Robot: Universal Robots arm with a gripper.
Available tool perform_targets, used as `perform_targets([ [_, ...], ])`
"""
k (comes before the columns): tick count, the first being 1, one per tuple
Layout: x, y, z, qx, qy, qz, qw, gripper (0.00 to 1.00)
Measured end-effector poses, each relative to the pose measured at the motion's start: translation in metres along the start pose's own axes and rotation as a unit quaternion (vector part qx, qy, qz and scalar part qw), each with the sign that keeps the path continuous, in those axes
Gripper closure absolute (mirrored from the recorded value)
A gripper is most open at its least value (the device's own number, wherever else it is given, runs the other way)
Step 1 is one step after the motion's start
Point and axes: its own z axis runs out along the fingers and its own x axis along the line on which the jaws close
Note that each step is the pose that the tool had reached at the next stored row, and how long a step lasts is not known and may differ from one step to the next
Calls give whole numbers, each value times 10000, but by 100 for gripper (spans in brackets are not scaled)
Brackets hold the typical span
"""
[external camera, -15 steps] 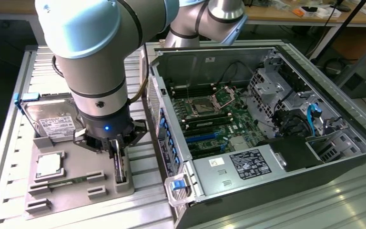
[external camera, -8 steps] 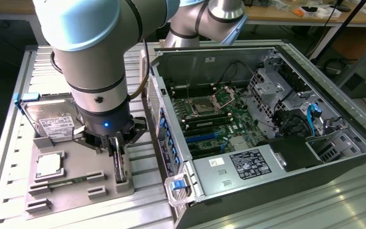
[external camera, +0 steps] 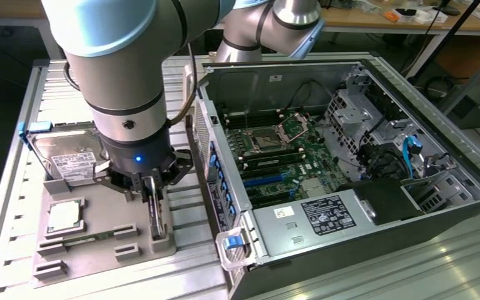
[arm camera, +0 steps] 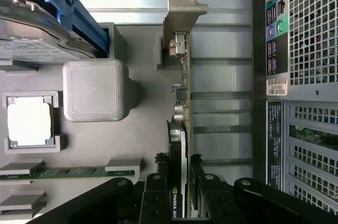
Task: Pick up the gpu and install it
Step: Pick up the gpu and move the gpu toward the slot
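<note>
The gpu [external camera: 157, 217] stands on edge in the grey holder tray [external camera: 98, 256], at the side nearest the open computer case [external camera: 349, 206]. My gripper [external camera: 150, 187] reaches straight down onto it. In the wrist view the gpu [arm camera: 182, 102] is edge-on: a thin green board with a black fan part and a silver end bracket at the far end. There my gripper [arm camera: 179, 197] has one black finger on each face of the card, shut on it. The card's lower edge still rests in the grey holder tray [arm camera: 142, 139].
On the same tray lie a silver hard drive [external camera: 69, 156] in a blue frame, a square processor [external camera: 65, 214] and a narrow memory stick [external camera: 85, 238]. The case lies open at the exterior view's right, its motherboard [external camera: 282, 162] facing up. Its rear wall [arm camera: 301, 76] is close beside the card.
</note>
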Motion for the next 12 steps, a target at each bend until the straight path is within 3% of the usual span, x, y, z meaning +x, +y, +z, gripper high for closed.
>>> perform_targets([
  [12,-8,7,-181,0,0,0,10000,73],
])
